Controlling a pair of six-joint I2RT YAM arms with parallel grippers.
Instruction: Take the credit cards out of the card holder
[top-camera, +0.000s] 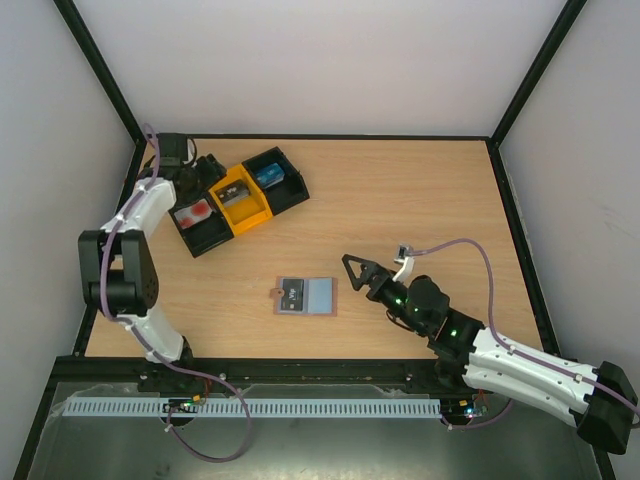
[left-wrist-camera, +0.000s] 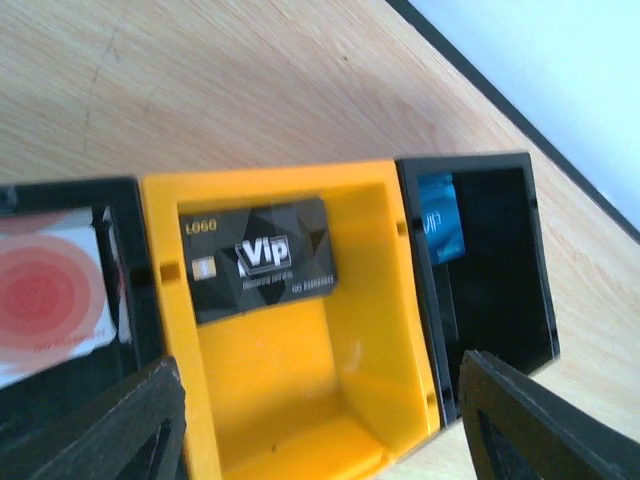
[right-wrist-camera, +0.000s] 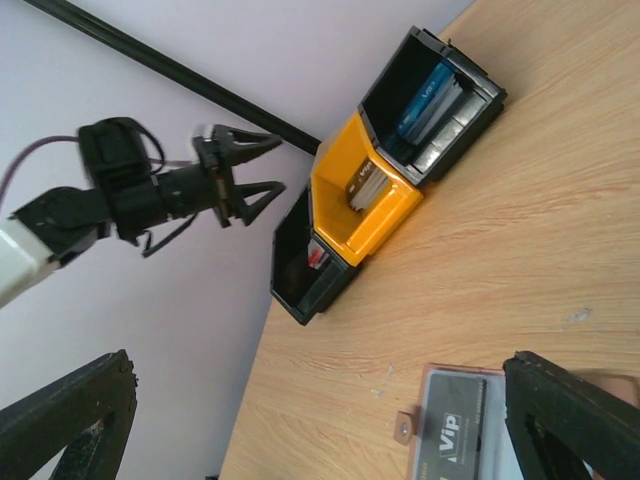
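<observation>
The light blue-grey card holder lies open on the table's middle, with a dark credit card on its left panel. In the right wrist view the holder shows with its brown tab, and the card reads "VIP". My right gripper is open and empty, just right of the holder, pointing past it toward the back left; in its own view the holder lies partly behind the right finger. My left gripper is open and empty over the tray; in the left wrist view it hangs above the yellow section.
A black-and-yellow three-section tray stands at the back left. Its yellow section holds a black VIP card, one black section a red-and-white card, the other a blue card. The left wall is close to the tray.
</observation>
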